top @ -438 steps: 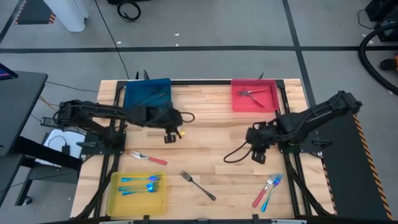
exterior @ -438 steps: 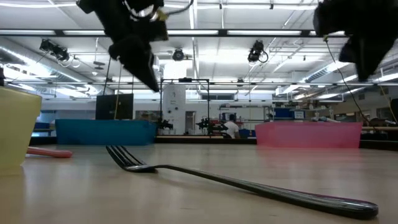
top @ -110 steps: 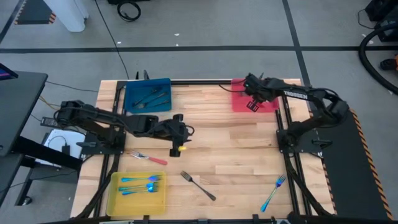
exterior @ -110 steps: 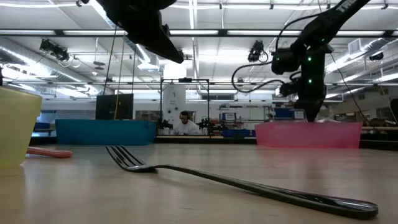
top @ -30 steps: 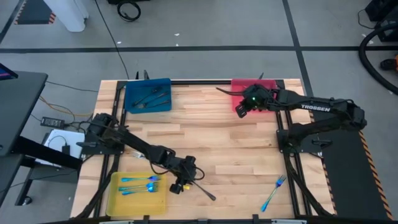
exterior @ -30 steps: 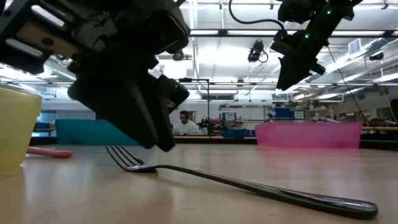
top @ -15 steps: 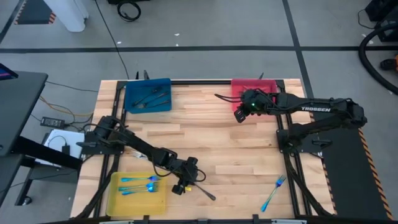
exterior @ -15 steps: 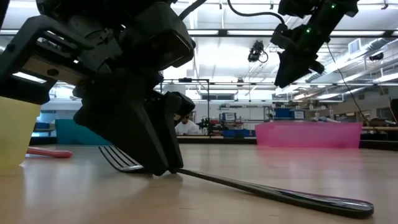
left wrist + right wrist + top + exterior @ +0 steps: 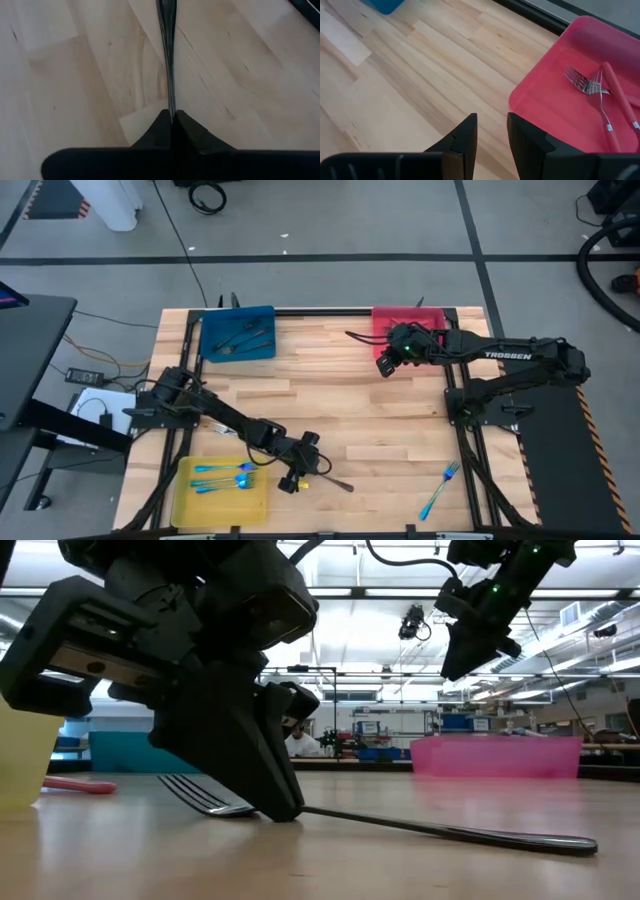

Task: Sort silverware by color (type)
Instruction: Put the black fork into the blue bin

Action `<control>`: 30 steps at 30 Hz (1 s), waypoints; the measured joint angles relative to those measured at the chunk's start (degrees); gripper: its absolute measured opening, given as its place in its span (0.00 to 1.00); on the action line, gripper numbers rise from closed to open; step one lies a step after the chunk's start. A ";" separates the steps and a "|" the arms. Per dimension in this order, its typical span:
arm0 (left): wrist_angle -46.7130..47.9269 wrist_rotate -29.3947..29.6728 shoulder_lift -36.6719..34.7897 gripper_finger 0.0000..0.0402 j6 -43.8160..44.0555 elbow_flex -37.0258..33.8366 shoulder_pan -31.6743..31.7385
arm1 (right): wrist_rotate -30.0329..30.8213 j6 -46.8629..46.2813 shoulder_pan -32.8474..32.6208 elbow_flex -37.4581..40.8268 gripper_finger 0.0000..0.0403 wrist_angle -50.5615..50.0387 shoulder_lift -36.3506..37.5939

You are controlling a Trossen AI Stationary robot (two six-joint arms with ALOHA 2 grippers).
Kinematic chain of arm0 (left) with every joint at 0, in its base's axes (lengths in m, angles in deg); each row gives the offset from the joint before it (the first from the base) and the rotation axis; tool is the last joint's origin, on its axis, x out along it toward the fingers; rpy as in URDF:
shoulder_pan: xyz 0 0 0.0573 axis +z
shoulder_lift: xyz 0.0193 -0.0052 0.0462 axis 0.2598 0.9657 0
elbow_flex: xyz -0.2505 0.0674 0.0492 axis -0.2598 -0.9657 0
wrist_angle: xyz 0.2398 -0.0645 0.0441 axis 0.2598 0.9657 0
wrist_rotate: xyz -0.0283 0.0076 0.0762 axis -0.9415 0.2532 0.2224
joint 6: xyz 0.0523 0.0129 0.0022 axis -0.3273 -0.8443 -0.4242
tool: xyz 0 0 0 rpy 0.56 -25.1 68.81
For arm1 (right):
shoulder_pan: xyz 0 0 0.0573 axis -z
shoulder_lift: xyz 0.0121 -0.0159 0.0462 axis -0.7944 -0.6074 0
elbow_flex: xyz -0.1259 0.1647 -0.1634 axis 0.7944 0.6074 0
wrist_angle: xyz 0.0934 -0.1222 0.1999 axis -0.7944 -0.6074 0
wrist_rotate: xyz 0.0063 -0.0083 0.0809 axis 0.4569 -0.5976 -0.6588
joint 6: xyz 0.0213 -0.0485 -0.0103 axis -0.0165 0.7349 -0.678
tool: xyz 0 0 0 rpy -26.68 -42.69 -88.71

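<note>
A dark grey metal fork [image 9: 335,481] lies on the wood near the table's near edge; in the low view its tines [image 9: 205,798] point left and its handle [image 9: 450,832] runs right. My left gripper [image 9: 297,471] is down on it, shut. My right gripper [image 9: 385,365] hovers open and empty above the table, by the near-left corner of the red tray [image 9: 435,315], which holds red-handled forks [image 9: 615,100]. A blue-handled fork [image 9: 440,490] lies near the right near corner. A red handle [image 9: 75,783] lies on the table at far left. My left gripper [image 9: 172,116] pinches the grey fork between its two fingers at the neck [image 9: 300,810], just behind the tines. The fingers [image 9: 250,770] slant down from above, coming from the table's left. The handle [image 9: 167,60] runs straight on ahead of them. Tines and handle end rest on the table.
The blue tray [image 9: 237,333] at the far left holds dark grey utensils. The yellow tray [image 9: 220,498] at the near left holds blue-handled utensils [image 9: 225,475], close beside my left gripper. Bare wood lies between the trays in the table's middle.
My left gripper has come down from just above the tines onto the fork's neck. The fork has turned on the table: its handle end has swung a little toward the far edge, while the tines have stayed about where they were.
</note>
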 joint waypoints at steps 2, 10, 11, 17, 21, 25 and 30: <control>-0.24 0.23 -0.26 0.03 -0.14 -0.08 -0.27 | 0.00 -0.02 0.00 0.00 0.28 0.07 0.00; 4.41 1.16 -6.91 0.02 -3.19 -0.70 0.36 | -0.09 0.00 -0.09 0.00 0.28 0.06 0.00; 5.28 1.15 -8.39 0.02 -3.40 -0.67 0.67 | -0.08 0.00 -0.22 0.00 0.28 0.04 0.00; 15.01 0.63 -16.71 0.02 -3.35 -0.52 2.56 | -0.22 0.19 -1.14 0.00 0.28 -0.30 0.00; 19.95 0.50 -23.32 0.02 -3.49 -0.48 4.91 | -0.21 0.20 -2.12 0.00 0.28 -0.75 -0.02; 25.18 0.37 -30.59 0.02 -2.58 -0.46 9.17 | -0.94 -0.08 -3.27 0.00 0.28 -0.61 -0.02; 35.29 0.39 -39.55 0.03 -1.36 -0.39 16.58 | -2.12 -0.41 -4.68 0.00 0.28 -0.62 -0.02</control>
